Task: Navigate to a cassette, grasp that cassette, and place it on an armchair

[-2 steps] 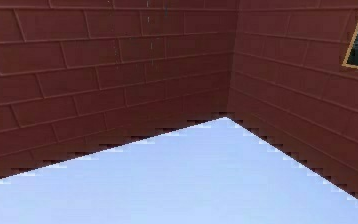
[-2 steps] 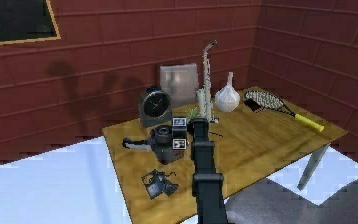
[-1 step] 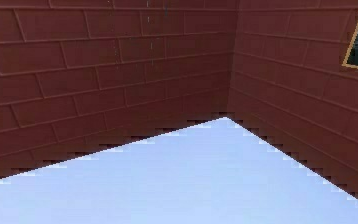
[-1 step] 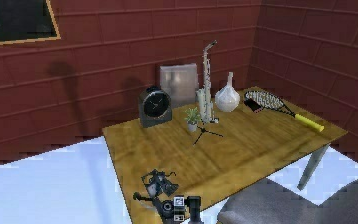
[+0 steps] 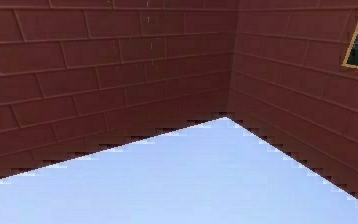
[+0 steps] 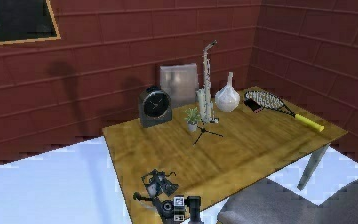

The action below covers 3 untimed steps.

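Observation:
A wooden table (image 6: 247, 150) stands against the brick wall in the arm side view. My gripper (image 6: 152, 184) shows as a dark shape at the table's near left corner, low in that view, with its white marker squares (image 6: 179, 207) just right of it. Its far end is hard to make out against the table edge, so I cannot tell whether it holds anything. A grey cushioned seat (image 6: 287, 205) sits at the bottom right, tucked by the table's near side.
On the table stand a round dark clock-like thing (image 6: 155, 105), a grey box (image 6: 177, 78), a saxophone on a stand (image 6: 206, 85), a white vase (image 6: 226, 95), a small plant (image 6: 193, 120) and a racket (image 6: 277, 103). The forward view faces a brick wall corner (image 5: 227, 70) over pale floor (image 5: 187, 175).

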### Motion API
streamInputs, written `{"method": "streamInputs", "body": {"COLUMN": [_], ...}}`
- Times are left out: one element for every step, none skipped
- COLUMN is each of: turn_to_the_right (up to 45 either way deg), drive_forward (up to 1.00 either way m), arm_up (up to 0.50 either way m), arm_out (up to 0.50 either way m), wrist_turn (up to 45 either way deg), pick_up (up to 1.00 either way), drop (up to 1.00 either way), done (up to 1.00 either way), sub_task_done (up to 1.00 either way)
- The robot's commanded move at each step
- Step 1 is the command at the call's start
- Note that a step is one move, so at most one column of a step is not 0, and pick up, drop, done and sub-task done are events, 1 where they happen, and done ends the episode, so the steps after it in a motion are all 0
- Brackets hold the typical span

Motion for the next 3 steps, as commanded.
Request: {"method": "streamInputs", "body": {"turn_to_the_right": [0.0,0.0,0.0], "drive_forward": [0.0,0.0,0.0], "arm_up": [0.1,0.34,0.0], "arm_out": [0.0,0.0,0.0], "wrist_turn": [0.0,0.0,-45.0], "pick_up": [0.0,0.0,0.0], "drop": [0.0,0.0,0.0], "done": [0.0,0.0,0.0], "sub_task_done": [0.0,0.0,0.0]}}
